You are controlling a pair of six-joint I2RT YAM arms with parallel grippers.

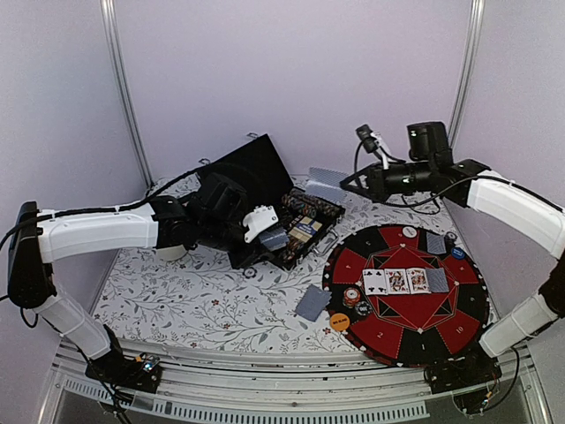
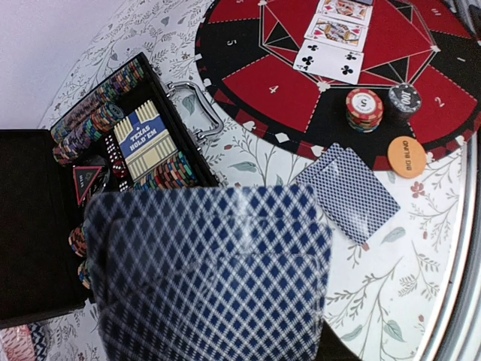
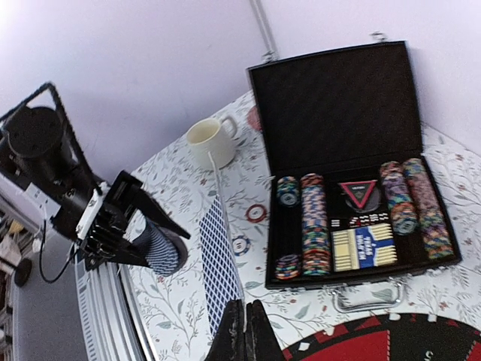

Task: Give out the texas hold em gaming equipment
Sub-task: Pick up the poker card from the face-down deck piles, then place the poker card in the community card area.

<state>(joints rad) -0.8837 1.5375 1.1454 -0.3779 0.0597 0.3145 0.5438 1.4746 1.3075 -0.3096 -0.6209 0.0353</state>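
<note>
My left gripper (image 1: 267, 231) hovers over the open black case (image 1: 265, 177), shut on a bent stack of blue-backed playing cards (image 2: 210, 271) that hides its fingers in the left wrist view. Beyond the case, my right gripper (image 3: 244, 329) is shut on a single card (image 3: 218, 256) seen nearly edge-on, raised above the tablecloth. The round red and black mat (image 1: 388, 340) carries three face-up cards (image 1: 406, 281), face-down cards (image 1: 435, 243) and two chip stacks (image 2: 364, 109). A face-down card pile (image 2: 349, 192) lies just off the mat and an orange disc (image 2: 406, 156) lies on its edge.
The case holds rows of chips (image 3: 316, 222) and a Texas Hold'em box (image 3: 368, 247). Two loose chips (image 3: 255, 213) lie on the floral cloth beside it. A cream cup (image 3: 210, 141) stands to the left of the case. White (image 1: 409, 232) and blue (image 1: 457, 253) discs sit on the mat's far side.
</note>
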